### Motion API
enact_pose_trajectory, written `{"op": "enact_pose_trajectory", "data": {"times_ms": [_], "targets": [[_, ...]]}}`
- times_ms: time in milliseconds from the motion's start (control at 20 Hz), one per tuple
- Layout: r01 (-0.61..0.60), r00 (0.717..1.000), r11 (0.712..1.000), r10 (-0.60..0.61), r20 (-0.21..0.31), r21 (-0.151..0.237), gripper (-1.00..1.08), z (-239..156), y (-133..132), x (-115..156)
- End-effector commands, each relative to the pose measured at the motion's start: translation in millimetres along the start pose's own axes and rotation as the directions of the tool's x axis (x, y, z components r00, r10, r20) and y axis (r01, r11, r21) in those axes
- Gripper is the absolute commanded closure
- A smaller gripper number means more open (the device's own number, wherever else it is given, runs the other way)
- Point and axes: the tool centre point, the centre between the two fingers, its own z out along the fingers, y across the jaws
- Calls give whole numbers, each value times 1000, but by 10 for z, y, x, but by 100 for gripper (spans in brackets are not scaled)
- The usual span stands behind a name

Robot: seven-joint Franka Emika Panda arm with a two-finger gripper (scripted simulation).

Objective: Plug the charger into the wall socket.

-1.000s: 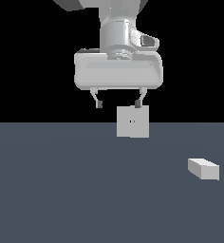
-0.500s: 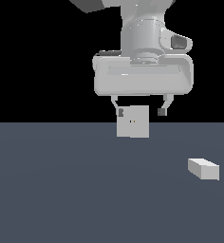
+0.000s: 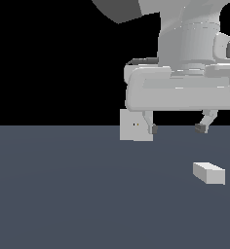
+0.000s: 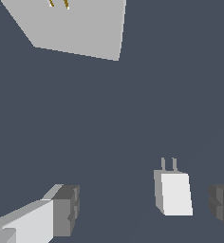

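The charger (image 3: 209, 173) is a small light-grey block lying on the dark floor at the exterior view's right. In the wrist view the charger (image 4: 174, 192) shows two short prongs at one end. My gripper (image 3: 176, 128) hangs open above the floor, up and to the left of the charger, with nothing between its fingers. The wall socket (image 3: 132, 125) is an upright light-grey square plate, partly behind my left fingertip (image 3: 151, 128). In the wrist view the wall socket (image 4: 76, 26) shows two yellowish slots, and the charger lies between the fingertips, close to one of them.
A dark grey floor (image 3: 78, 194) fills the lower half of the exterior view, under a black background. Only the charger and the socket plate stand on it.
My gripper has moved toward the exterior view's right, from in front of the socket toward the charger's side. The charger and socket have stayed put.
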Motion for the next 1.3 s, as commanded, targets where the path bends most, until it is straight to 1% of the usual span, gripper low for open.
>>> {"op": "enact_pose_trajectory", "data": {"times_ms": [0,250,550,850,1250], "targets": [[-7,1000,1000,7,-26,-1,-92,56,127,-60],[-18,998,1000,18,-64,1,-92,150,314,-142],[-25,995,1000,26,-91,4,-92,222,445,-195],[-28,994,1000,28,-101,6,-92,251,494,-214],[-29,995,1000,29,-100,6,-92,342,493,-242]]}}
